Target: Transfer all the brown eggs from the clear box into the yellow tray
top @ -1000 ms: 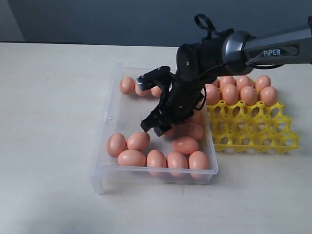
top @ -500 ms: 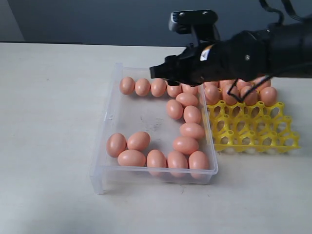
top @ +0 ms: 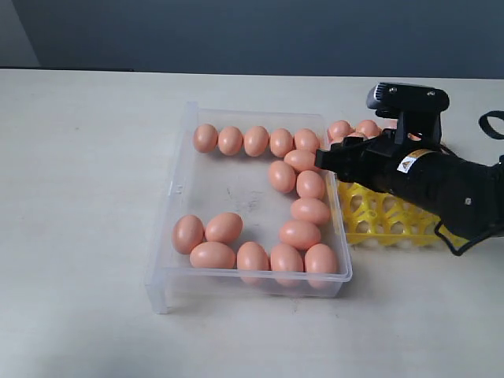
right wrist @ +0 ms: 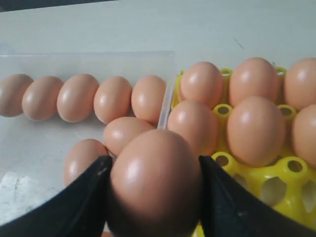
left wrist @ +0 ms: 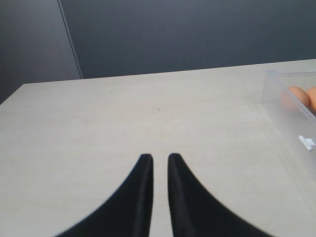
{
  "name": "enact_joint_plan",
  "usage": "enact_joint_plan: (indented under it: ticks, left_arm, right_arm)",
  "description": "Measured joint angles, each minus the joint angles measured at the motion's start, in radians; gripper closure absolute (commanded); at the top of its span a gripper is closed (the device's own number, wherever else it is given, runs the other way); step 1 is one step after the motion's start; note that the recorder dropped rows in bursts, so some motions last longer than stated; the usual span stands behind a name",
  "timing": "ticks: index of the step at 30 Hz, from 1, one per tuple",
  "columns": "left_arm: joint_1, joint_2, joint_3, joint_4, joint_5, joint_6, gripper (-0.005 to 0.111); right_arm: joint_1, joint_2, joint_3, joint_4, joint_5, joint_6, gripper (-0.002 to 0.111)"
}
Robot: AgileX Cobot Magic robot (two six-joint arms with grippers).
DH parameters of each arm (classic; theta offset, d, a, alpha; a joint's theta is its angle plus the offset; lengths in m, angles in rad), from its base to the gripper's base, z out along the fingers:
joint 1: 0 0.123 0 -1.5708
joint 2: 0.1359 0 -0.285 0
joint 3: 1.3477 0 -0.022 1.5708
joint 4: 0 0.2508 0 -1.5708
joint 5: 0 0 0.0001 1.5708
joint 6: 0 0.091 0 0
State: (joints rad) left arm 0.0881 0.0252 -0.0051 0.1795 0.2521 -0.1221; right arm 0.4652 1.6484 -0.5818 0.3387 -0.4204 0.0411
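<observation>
Brown egg (right wrist: 154, 185) in right claw (right wrist: 153, 165) — beside the yellow tray's (top: 394, 230) edge

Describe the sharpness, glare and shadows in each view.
Exterior view: even, soft light, everything sharp, only a faint shadow beneath the clear box. Left wrist view: the left gripper is a dark, soft-edged silhouette, the table crisper. Right wrist view: the held brown egg fills the foreground with broad soft highlights; the yellow tray is clear.
</observation>
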Motion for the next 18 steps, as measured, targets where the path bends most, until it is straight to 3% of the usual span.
enact_joint_plan:
  ticks: [8, 12, 18]
  left_arm:
    - [0.000, 0.000, 0.000, 0.000, 0.000, 0.000, 0.095]
    - [0.000, 0.000, 0.000, 0.000, 0.000, 0.000, 0.095]
    - [0.000, 0.000, 0.000, 0.000, 0.000, 0.000, 0.095]
  right_arm:
    - [0.000, 0.084, 0.002, 0.087, -0.020, -0.082, 0.104]
    - [0.000, 0.091, 0.002, 0.089, -0.058, -0.084, 0.073]
    - [0.000, 0.091, 0.002, 0.077, -0.062, -0.086, 0.056]
